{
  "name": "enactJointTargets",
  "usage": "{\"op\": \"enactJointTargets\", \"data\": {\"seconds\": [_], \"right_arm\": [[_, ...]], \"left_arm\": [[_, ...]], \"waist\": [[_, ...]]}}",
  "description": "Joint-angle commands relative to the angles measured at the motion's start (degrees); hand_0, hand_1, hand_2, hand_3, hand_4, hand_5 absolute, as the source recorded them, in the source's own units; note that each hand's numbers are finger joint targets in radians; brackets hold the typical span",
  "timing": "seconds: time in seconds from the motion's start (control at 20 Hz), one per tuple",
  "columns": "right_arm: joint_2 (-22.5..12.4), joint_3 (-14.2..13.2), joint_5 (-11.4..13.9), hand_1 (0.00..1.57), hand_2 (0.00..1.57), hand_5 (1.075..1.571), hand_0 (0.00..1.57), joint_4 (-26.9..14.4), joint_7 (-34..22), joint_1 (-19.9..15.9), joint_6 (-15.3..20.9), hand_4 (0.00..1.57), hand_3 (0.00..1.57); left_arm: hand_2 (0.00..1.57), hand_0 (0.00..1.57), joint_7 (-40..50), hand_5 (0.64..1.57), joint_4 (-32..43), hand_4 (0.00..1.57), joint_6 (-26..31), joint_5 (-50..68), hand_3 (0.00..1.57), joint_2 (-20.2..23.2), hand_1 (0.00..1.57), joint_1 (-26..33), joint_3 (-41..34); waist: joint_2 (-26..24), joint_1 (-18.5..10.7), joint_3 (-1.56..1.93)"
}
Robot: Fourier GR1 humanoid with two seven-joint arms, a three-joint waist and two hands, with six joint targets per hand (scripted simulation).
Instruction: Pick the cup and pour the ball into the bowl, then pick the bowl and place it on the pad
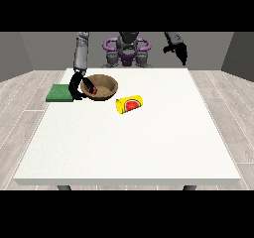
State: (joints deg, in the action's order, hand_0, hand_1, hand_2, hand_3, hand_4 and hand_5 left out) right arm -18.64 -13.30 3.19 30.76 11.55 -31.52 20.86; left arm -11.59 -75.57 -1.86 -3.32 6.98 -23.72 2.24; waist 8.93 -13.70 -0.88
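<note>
**Grasping the bowl at its rim**

Moving down in size, you see the table (149,143), then near its far left corner the green pad (59,92), the brown bowl (103,87) just beside it, and the yellow cup (129,104) lying tipped over. The hand at the view's left (78,85) meets the bowl's near rim by a red ball (92,90); whether its fingers clamp, you cannot tell. The hand at the view's right (179,50) hangs raised, likewise unreadable. Treat the bowl as stiff and light; hold its rim.

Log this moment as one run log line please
hand at view's left: at brown wooden bowl rim | yellow cup: on its side | green pad: bare
</note>
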Motion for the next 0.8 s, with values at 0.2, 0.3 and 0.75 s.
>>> {"op": "enactJointTargets", "data": {"seconds": [0.2, 0.3, 0.75], "right_arm": [[-1.4, 7.7, 5.0, 1.57, 1.57, 1.564, 1.57, 3.8, -22.3, -6.9, -4.2, 0.8, 0.87], [-3.2, 5.9, 3.9, 1.57, 1.57, 1.568, 1.57, 4.4, -25.5, -8.4, -4.3, 0.82, 0.78], [-4.9, 3.6, 1.0, 1.57, 1.57, 1.57, 1.57, 11.0, -22.9, -0.9, -9.9, 0.79, 0.68]], "left_arm": [[0.0, 0.0, -0.8, 1.407, 11.0, 1.0, -1.3, 2.1, 0.0, 2.1, 0.0, 3.4, -6.9], [0.0, 0.0, -0.9, 1.407, 8.9, 1.01, 0.7, 2.9, 0.0, 2.9, 0.0, 5.2, -6.7], [0.0, 0.0, -4.9, 1.435, 9.8, 1.05, 1.5, 3.1, 0.0, 4.2, 0.0, 7.5, -9.3]], "waist": [[-12.3, 11.8, 0.75], [-12.3, 9.5, 0.83], [-9.7, 12.8, 0.86]]}}
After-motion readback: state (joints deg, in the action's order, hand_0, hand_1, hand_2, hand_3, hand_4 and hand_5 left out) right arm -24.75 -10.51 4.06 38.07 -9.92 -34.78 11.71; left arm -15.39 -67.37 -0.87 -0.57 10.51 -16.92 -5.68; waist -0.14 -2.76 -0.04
